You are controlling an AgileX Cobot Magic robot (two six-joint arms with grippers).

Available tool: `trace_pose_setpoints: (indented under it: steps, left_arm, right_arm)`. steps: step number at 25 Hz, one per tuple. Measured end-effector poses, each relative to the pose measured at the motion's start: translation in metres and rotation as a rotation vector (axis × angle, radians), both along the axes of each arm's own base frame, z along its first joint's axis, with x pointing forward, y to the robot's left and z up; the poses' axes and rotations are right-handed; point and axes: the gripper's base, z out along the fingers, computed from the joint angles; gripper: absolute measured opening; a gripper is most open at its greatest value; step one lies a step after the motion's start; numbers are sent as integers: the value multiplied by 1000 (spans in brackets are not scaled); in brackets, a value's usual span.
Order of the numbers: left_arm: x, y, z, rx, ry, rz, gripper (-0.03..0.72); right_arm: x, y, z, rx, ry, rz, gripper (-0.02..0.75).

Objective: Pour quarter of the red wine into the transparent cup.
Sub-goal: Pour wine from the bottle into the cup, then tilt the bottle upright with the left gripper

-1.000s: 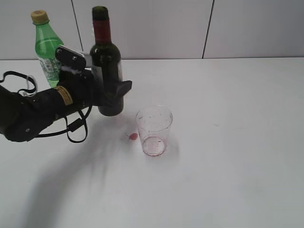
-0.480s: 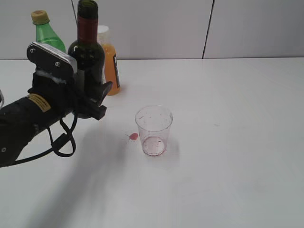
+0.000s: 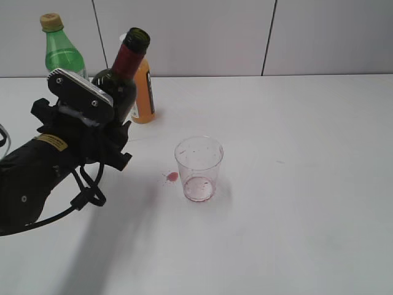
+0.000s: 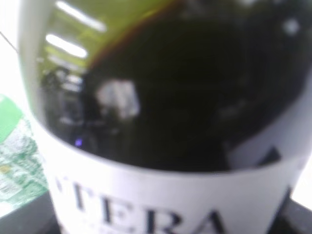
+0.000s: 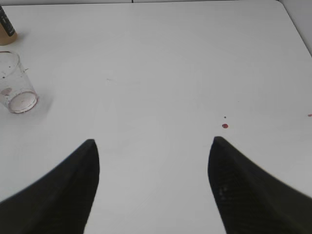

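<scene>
Wine bottle [image 3: 120, 86], clamped in my left claw [image 3: 92, 132], had gone from upright to leaning, mouth toward the cup [image 3: 199, 168], which stood well apart. I judged pouring was beginning. My right claw [image 5: 152, 146] hung with fingers apart, holding nothing.

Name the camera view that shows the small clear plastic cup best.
Exterior view: the small clear plastic cup stands whole, upright and unobstructed. The right wrist view catches it cropped at the left edge. The left wrist view misses it.

White table [image 3: 307, 184] (wine-spotted) carries transparent cup [image 3: 199, 168].
</scene>
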Motion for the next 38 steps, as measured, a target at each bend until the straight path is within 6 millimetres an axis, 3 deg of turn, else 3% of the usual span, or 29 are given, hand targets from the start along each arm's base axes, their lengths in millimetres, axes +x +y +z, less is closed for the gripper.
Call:
trace_pose_setpoints:
  steps: [6,14,28,38]
  left_arm:
    - [-4,7,-4,156,30,94,552]
    - [-19,-6,-3,316,14,90,552]
    - [-14,-8,4,555,-18,74,552]
    - [-11,-10,-7,753,-41,58,552]
  right_arm:
    - [0,0,0,1,0,1,561]
    - [0,0,0,1,0,1,561]
    - [0,0,0,1,0,1,561]
    - [0,0,0,2,0,1,561]
